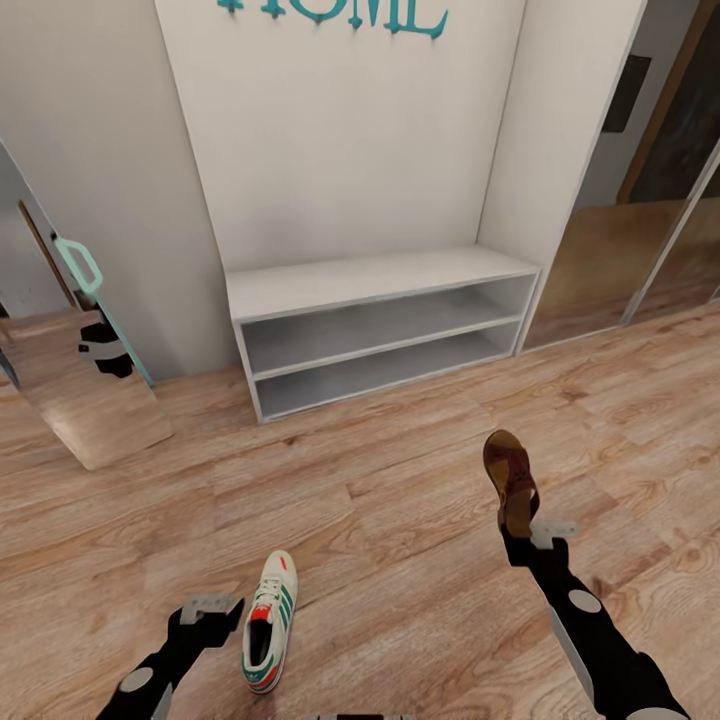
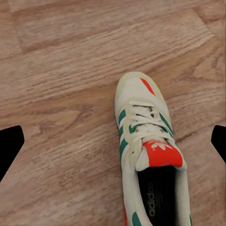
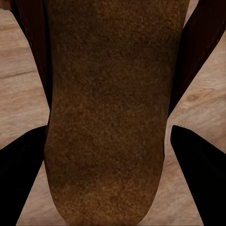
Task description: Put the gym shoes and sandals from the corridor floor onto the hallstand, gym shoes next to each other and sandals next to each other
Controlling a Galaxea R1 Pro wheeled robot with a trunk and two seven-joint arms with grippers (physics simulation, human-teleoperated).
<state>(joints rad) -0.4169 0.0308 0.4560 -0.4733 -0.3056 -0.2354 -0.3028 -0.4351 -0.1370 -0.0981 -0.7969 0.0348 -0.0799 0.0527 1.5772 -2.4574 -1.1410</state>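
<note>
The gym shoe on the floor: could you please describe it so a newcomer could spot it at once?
Start at the low white hallstand under the teal wall lettering, then come back across the wood-plank floor toward the robot. The gym shoe lies beside the left gripper: white, laced, green stripes, red-orange tongue, unlike the brown sandal.

Black arms (image 1: 590,625); grey joint discs; pale brackets.

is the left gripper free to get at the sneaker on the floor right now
Probably yes. The left gripper is open and empty, just beside the sneaker, which lies alone on bare floor. The right gripper holds a sandal well clear of it.
</note>
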